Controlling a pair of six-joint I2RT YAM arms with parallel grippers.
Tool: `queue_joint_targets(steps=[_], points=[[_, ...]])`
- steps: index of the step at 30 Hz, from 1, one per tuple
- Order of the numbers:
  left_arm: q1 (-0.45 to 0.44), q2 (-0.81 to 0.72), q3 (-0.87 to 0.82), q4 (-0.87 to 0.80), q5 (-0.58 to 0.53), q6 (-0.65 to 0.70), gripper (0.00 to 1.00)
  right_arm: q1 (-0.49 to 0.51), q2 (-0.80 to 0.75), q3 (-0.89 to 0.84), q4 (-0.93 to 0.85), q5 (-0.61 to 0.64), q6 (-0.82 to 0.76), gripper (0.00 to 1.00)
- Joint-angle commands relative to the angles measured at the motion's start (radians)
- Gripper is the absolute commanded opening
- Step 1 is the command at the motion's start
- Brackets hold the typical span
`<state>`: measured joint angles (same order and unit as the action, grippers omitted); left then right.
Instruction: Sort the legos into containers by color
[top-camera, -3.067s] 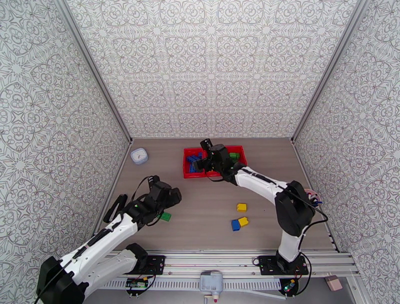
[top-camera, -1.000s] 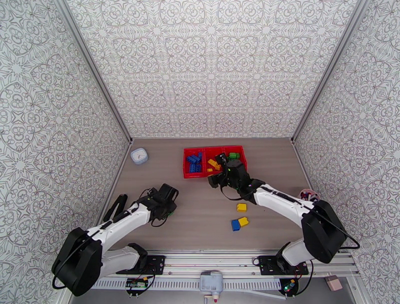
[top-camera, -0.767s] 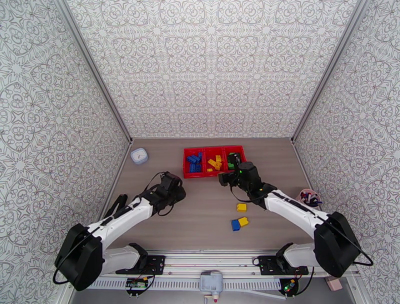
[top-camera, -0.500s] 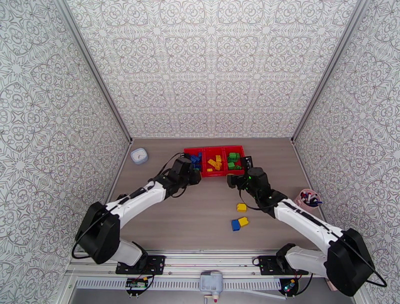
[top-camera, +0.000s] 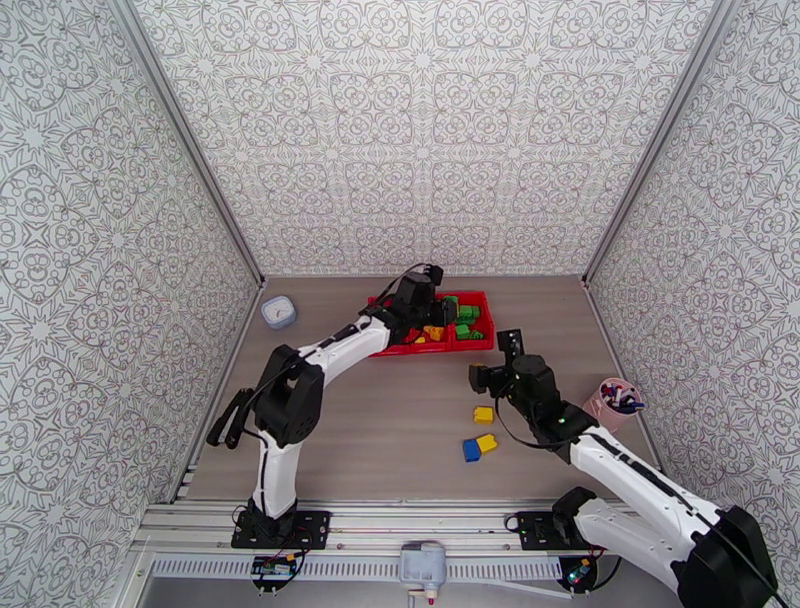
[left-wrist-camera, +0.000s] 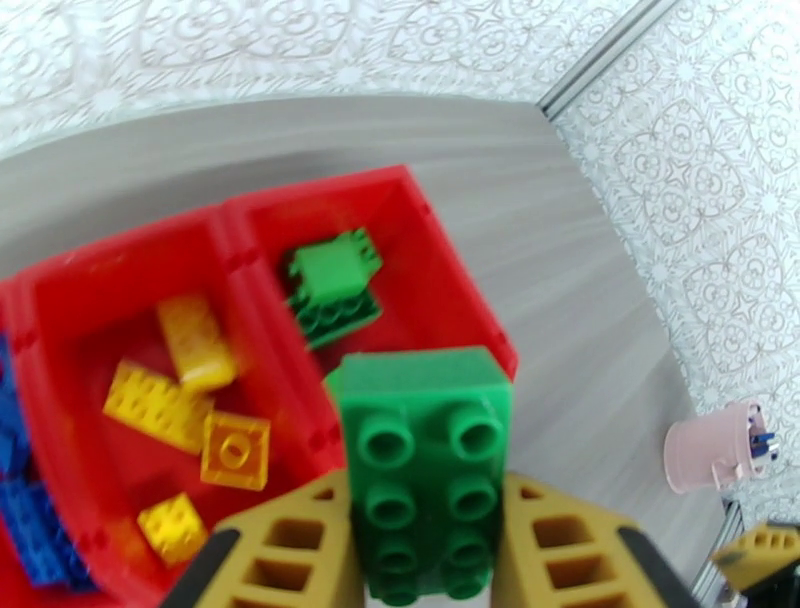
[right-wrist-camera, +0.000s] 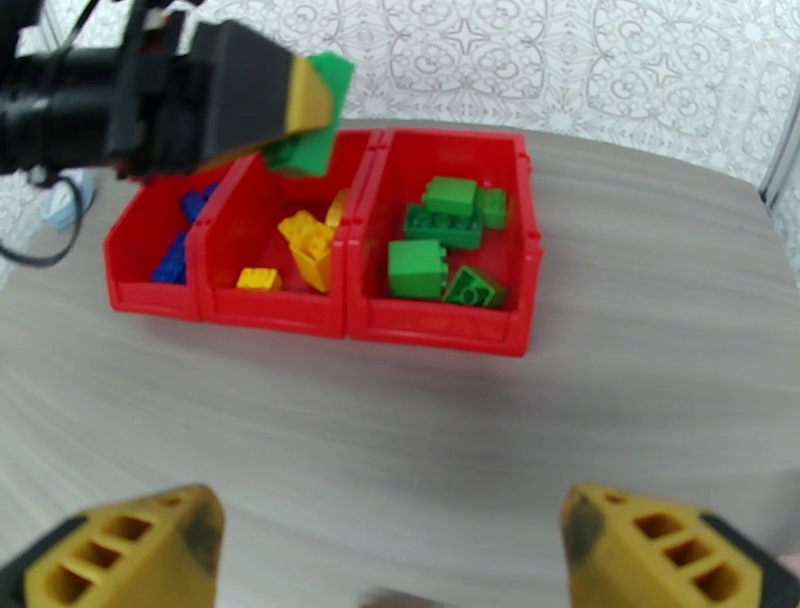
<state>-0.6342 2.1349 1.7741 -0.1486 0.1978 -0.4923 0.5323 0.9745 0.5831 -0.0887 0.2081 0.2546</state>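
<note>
**Green brick in transit over the tray**
Left claw (left-wrist-camera: 425, 540) pinches a green brick (left-wrist-camera: 420, 450). In the last second it has swung from the left of the table (top-camera: 380, 450) to above the red tray (right-wrist-camera: 430, 335), near the wall between the yellow and green compartments. The right claw (right-wrist-camera: 390, 555), spread and empty, has drawn back toward two yellow bricks (top-camera: 483, 414) and one blue brick (top-camera: 471, 451) lying loose. Likely next: a drop among the greens, with three bricks left to sort.

The left arm (top-camera: 340, 345) slants across the table (top-camera: 400, 430) to the tray (right-wrist-camera: 430, 335), where the left gripper (left-wrist-camera: 422, 525) and its green brick (left-wrist-camera: 420, 420) hang above the bins and bar the way in from the left, while the tray's front stands open beyond 3 loose bricks (top-camera: 487, 442) near the right gripper (top-camera: 494, 360), with a pink cup (top-camera: 612, 400) by the right wall.
</note>
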Motion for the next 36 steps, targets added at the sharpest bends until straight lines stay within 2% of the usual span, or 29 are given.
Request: queue_joint_targets(steps=[1, 5, 12, 15, 19, 25, 32, 36], points=[[-0.01, 0.085, 0.146, -0.062, 0.018, 0.015, 0.15, -0.006, -0.032, -0.013, -0.037, 0.03, -0.009, 0.92], [-0.012, 0.226, 0.296, -0.1, -0.02, 0.026, 0.15, -0.006, -0.048, -0.014, -0.048, 0.031, -0.02, 0.92], [-0.013, 0.362, 0.514, -0.174, -0.071, 0.07, 0.19, -0.006, -0.053, -0.012, -0.058, 0.01, -0.02, 0.92], [-0.009, 0.381, 0.555, -0.188, -0.06, 0.066, 0.28, -0.006, -0.056, -0.01, -0.066, -0.002, -0.02, 0.92], [-0.007, 0.355, 0.548, -0.208, -0.056, 0.068, 0.47, -0.007, -0.034, 0.006, -0.105, -0.007, -0.02, 0.93], [-0.006, 0.203, 0.373, -0.167, -0.058, 0.1, 0.67, -0.006, 0.032, 0.051, -0.185, -0.006, 0.013, 0.92], [-0.003, -0.075, 0.0, -0.017, -0.052, 0.146, 0.82, -0.007, 0.115, 0.093, -0.276, -0.015, 0.083, 0.92], [-0.002, -0.223, -0.192, 0.046, -0.016, 0.199, 0.86, -0.006, 0.168, 0.105, -0.318, -0.012, 0.155, 0.9]])
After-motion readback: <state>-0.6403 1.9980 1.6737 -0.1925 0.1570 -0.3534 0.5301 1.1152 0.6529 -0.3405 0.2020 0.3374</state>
